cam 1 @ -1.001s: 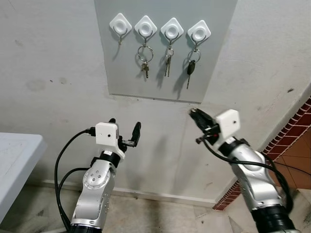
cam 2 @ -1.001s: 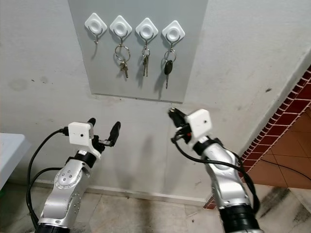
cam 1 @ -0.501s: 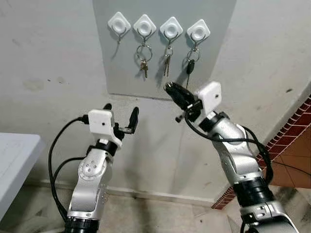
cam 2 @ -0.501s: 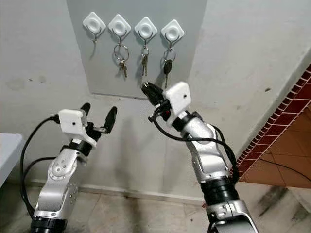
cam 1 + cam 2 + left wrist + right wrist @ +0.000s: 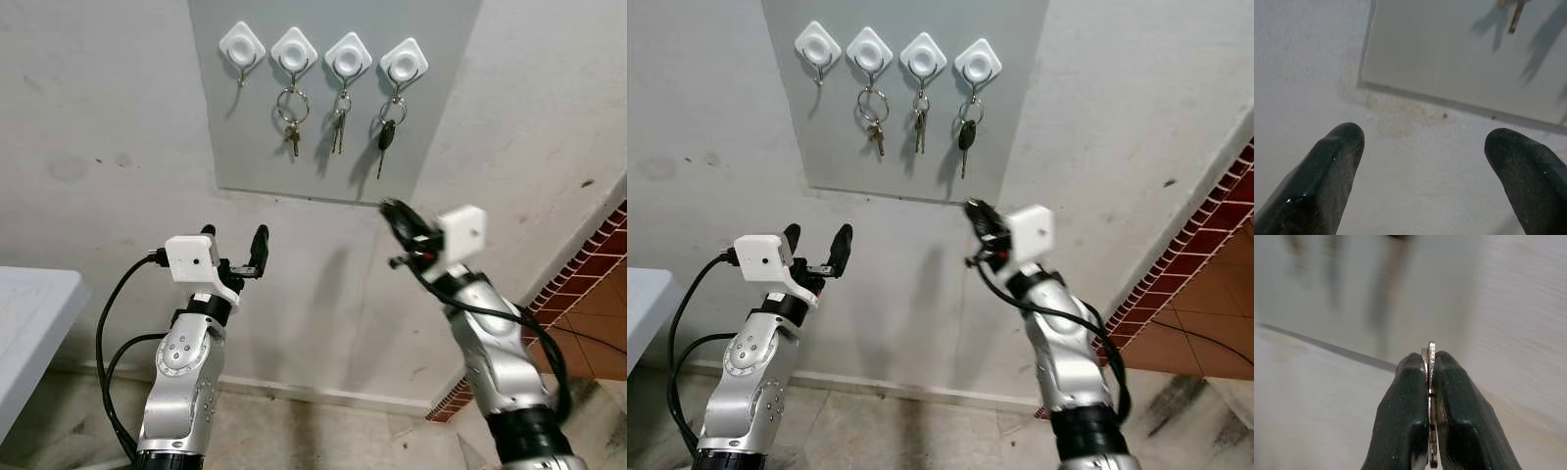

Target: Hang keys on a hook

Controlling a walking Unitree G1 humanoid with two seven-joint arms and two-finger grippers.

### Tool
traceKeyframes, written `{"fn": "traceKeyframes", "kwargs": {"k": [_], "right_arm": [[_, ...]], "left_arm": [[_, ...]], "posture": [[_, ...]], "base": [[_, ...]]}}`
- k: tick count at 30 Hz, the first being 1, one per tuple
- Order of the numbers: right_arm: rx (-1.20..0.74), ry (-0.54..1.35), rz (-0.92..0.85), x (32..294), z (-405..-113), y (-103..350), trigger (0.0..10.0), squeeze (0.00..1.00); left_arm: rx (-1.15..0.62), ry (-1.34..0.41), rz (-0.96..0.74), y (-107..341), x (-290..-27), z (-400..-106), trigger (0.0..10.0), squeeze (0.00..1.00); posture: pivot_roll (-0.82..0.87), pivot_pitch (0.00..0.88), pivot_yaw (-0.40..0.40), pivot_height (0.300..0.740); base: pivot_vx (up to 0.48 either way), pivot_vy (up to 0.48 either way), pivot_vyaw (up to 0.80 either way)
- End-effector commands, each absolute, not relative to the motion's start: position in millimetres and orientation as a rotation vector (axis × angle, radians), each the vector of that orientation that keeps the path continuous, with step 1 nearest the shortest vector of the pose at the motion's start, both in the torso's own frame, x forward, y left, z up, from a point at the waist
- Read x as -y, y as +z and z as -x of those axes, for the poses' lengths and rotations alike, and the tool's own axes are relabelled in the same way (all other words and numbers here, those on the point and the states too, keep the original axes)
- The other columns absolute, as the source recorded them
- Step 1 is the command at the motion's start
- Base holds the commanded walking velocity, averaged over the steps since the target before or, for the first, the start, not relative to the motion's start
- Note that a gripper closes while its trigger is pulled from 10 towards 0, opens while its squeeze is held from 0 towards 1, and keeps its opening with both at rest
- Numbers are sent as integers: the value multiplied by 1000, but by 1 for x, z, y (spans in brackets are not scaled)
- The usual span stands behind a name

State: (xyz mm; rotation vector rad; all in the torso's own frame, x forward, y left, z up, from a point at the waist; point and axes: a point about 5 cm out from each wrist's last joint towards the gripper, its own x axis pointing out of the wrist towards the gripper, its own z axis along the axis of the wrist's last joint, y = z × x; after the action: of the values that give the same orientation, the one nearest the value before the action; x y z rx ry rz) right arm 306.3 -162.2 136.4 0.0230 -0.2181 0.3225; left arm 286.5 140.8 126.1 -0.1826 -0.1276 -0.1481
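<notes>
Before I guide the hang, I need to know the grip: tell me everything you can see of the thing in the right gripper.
The keys are thin, silvery metal, seen edge-on. They are pinched between the shut black fingers of the right gripper, their ends poking just past the fingertips. The gripper is raised below the grey board, under the rightmost hook. The keys themselves are in view.

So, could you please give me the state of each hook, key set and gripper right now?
Leftmost hook: empty.
Second hook: holds ring keys.
Third hook: holds a key bunch.
Fourth hook: holds a black key.
Left gripper: open, empty.
Right gripper: shut on metal keys.
</notes>
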Motion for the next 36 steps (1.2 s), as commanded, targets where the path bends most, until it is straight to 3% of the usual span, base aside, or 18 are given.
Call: {"fn": "traceKeyframes", "kwargs": {"k": [1,7,23,36], "right_arm": [[219,219,-25,182,-300,134,10000,0],[143,43,-26,208,-280,106,10000,0],[161,6,-47,205,-279,114,10000,0],[160,14,-61,200,-279,115,10000,0]], "left_arm": [[103,-143,210,116,-143,-284,10000,0],[27,-114,265,94,-150,-285,10000,0],[66,-95,274,104,-158,-296,10000,0],[75,-91,288,105,-158,-298,10000,0]], "posture": [[-18,6,-44,740],[-37,0,-23,740],[-38,4,-17,740],[-36,8,-22,740]], "base": [[0,0,0],[0,0,0],[0,0,0],[0,298,0]]}}
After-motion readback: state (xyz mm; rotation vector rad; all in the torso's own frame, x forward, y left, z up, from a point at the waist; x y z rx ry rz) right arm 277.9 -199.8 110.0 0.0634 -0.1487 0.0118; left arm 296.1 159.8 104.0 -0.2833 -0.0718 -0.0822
